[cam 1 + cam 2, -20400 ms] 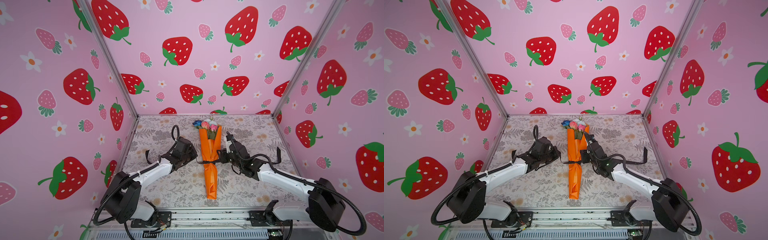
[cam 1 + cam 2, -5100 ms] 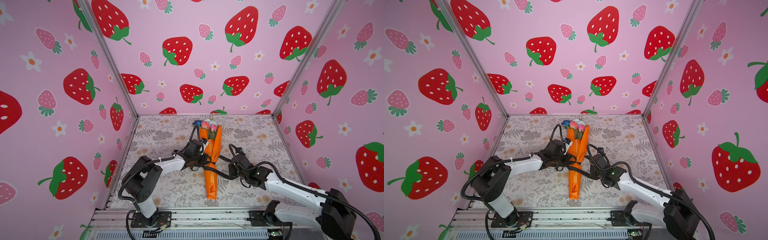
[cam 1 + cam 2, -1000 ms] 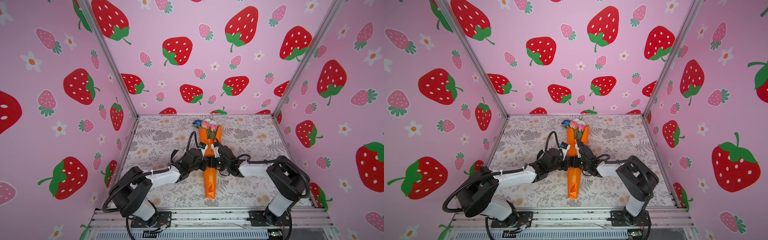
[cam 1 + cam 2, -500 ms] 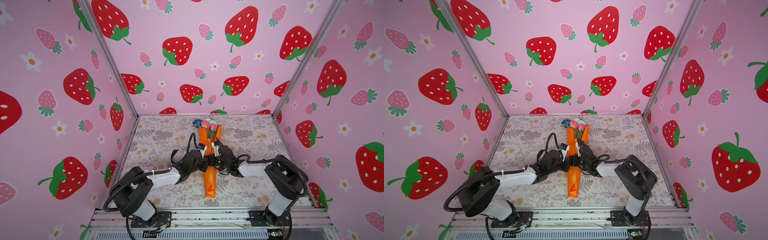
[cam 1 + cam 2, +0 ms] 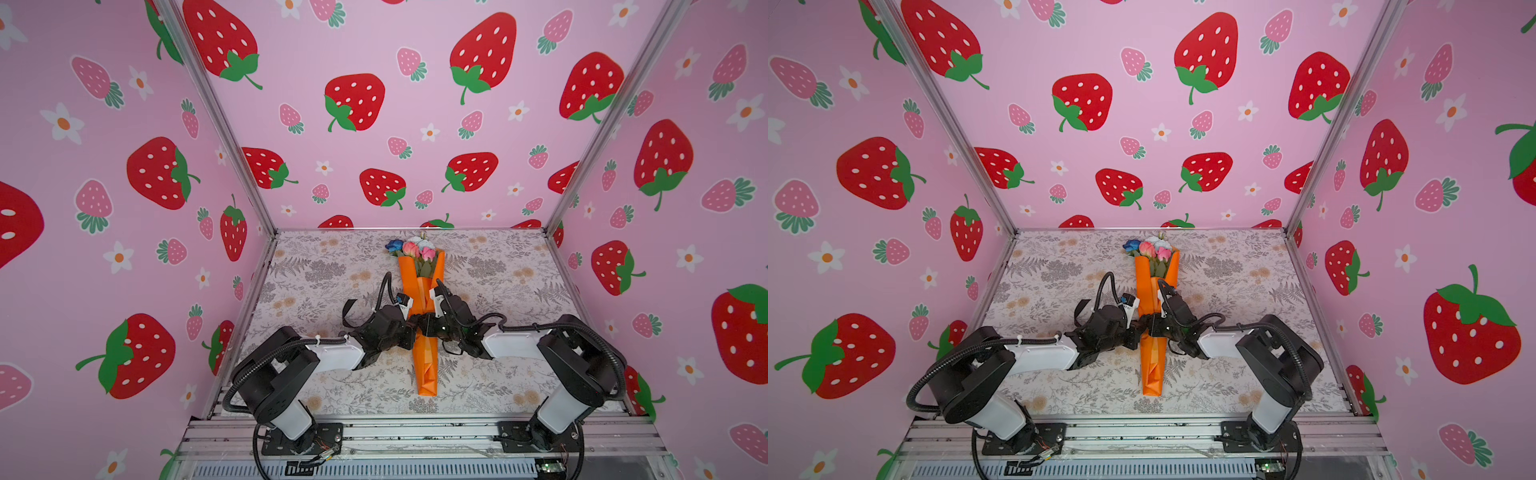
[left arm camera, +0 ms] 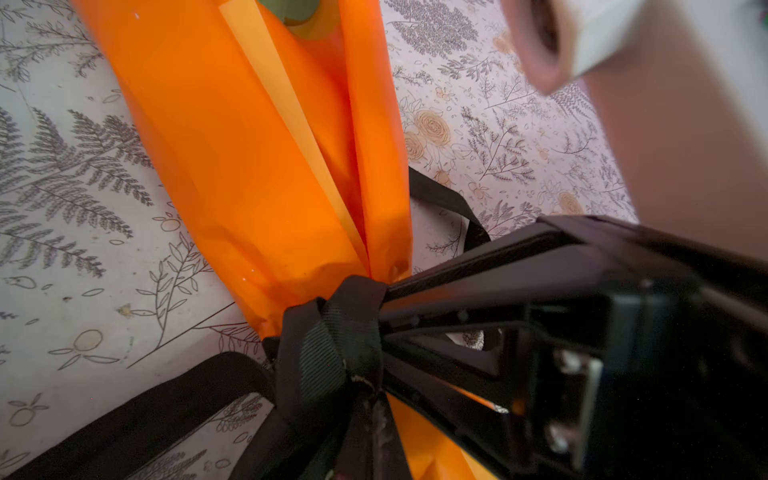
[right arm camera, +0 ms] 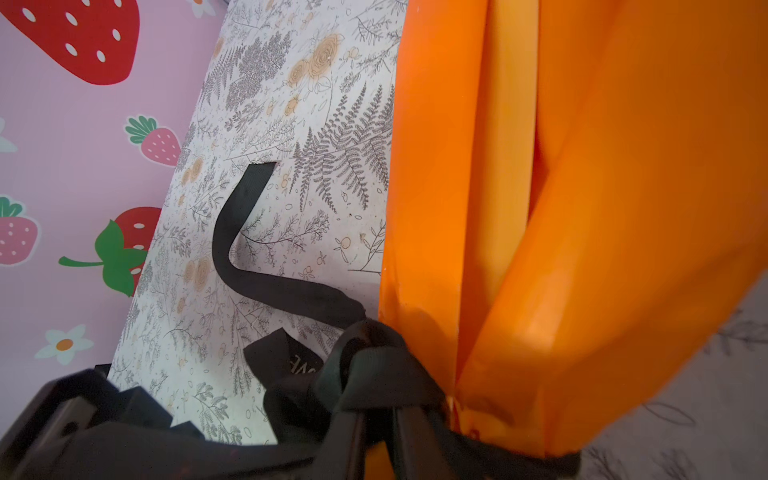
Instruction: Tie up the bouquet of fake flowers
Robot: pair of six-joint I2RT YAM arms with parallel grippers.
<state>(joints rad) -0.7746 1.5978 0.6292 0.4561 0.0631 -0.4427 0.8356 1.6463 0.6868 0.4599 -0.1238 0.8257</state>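
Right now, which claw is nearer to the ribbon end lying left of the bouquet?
Left. The left claw meets the bouquet on that ribbon end's side; the right claw meets it from the opposite side.

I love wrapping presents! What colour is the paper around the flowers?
Bright orange paper; the left wrist view shows it best.

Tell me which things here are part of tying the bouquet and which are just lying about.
Part of the job: bouquet in orange paper; black ribbon round its middle; left gripper and right gripper, both at the ribbon.
Not part, only surroundings: flowered table cover; strawberry walls.
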